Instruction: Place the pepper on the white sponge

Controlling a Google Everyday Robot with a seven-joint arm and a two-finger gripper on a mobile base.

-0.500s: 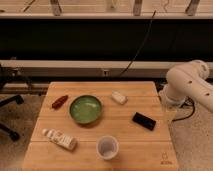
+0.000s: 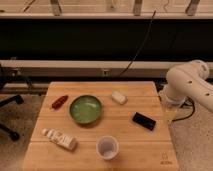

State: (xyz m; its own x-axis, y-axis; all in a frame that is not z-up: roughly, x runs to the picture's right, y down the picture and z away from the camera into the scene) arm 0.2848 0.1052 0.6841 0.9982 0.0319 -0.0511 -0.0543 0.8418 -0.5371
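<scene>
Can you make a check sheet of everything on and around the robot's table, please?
Surface: wooden table, flat, things spread apart.
Job's things: pepper lies near the left edge, left of the bowl; sponge sits towards the back, right of the bowl, nothing on it.
Clutter: green bowl in the middle; cup upright at the front; bottle lying front left; black block on the right.
Hand: the hand seems to hang under the white arm, off the table's right edge, far from the pepper.
Cables: black cable hangs behind the table.
Surroundings: dark wall behind; chair base at left.
</scene>
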